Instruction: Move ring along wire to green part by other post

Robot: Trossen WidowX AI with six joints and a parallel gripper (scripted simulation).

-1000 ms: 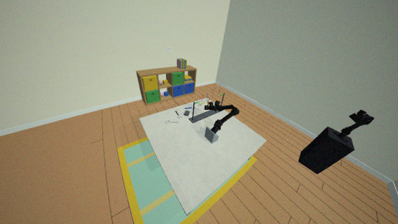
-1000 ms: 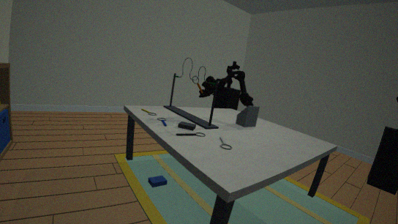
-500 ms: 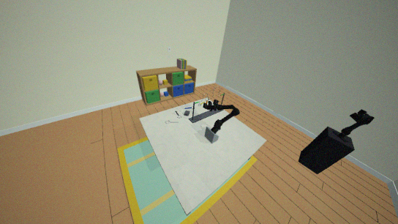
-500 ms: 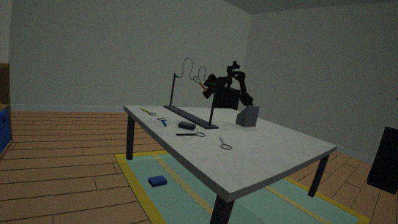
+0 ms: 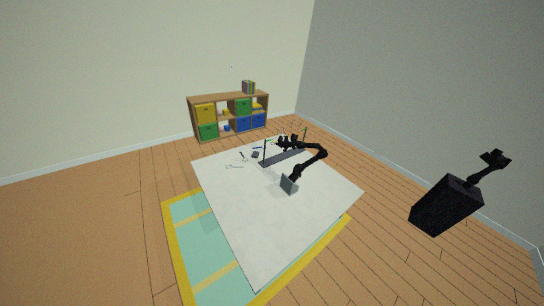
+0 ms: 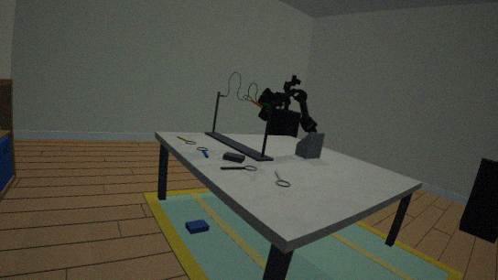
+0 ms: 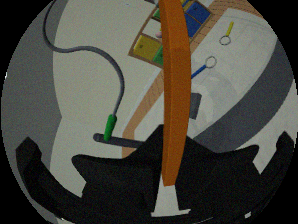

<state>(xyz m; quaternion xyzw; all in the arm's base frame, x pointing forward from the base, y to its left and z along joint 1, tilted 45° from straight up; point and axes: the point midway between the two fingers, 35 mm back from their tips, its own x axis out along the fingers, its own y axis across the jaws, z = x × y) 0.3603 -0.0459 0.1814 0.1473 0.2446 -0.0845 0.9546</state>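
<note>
My gripper (image 6: 261, 106) (image 7: 165, 128) is shut on the orange handle (image 6: 255, 103) (image 7: 177, 85), which slants up from the fingers toward the wire. The ring (image 6: 246, 96) is small in the exterior view, at the low stretch between the wire's two humps; whether it touches the grey wire (image 6: 241, 82) (image 7: 121, 75) cannot be told. The ring is outside the wrist view. One green part (image 7: 110, 127) shows at a post in the wrist view. In the exterior view a green part (image 6: 221, 95) is by the far post (image 6: 216, 112); the near post (image 6: 265, 133) is beside my gripper.
A dark base (image 5: 282, 158) (image 6: 233, 145) carries both posts on the white table (image 5: 260, 210) (image 6: 339, 183). Loose ring tools lie in front of it, including a blue one (image 6: 204, 153) and a yellow one (image 6: 183, 139). A dark block (image 6: 233, 157) lies near them.
</note>
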